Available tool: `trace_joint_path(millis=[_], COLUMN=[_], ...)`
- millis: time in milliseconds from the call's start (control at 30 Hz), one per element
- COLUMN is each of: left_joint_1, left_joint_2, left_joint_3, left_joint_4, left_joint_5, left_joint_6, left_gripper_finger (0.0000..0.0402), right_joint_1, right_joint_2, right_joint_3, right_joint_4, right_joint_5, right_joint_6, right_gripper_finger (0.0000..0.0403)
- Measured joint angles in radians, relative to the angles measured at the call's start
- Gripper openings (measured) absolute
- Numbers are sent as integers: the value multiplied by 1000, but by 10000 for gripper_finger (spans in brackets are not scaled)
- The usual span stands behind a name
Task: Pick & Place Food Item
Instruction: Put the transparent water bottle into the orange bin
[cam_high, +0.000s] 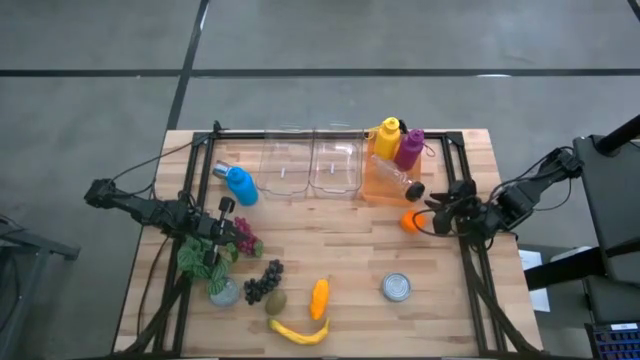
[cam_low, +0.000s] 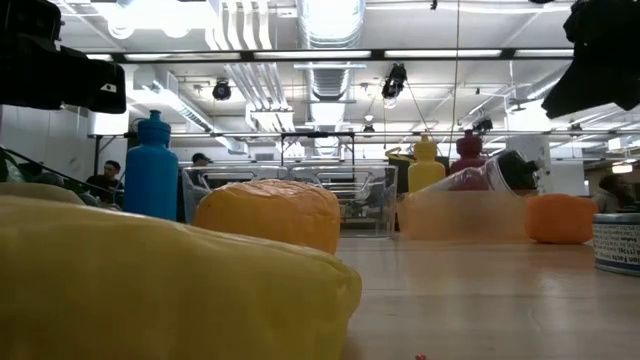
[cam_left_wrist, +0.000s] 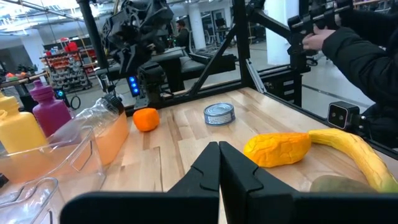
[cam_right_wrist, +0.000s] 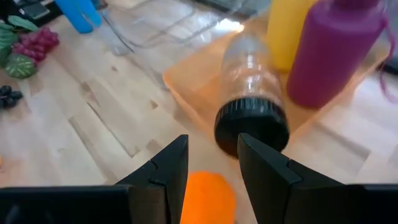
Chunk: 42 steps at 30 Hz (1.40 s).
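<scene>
step: grab orange (cam_high: 411, 221) | right gripper (cam_right_wrist: 211, 163): part-open above it, empty | left gripper (cam_left_wrist: 219, 163): shut, idle | tip: you drop straight, clear of bottle (cam_right_wrist: 252, 93)

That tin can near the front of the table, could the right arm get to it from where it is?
Probably yes. The tin can stands alone on bare wood, nothing beside it. But the right tool sits over the orange, fingers either side of it, so it looks busy there first.
</scene>
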Motion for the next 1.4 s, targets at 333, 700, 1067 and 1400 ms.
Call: trace_joint_path(millis=[333,700,1067,1400], left_joint_1=[0,0,0,0], left_joint_2=[0,0,0,0], left_joint_3=[0,0,0,0], left_joint_4=[0,0,0,0], left_joint_5=[0,0,0,0], left_joint_6=[0,0,0,0], left_gripper_finger=[1,1,1,1], right_joint_1=[-1,0,-1,-67], right_joint_2=[7,7,15,69], right_joint_3=[-9,-32,-64,-73], right_joint_4=[-28,-59,-60,-55], right_joint_5=[-4,-50,-47,-46], right_joint_6=[152,302,403,439], right_gripper_finger=[140,235,237,237])
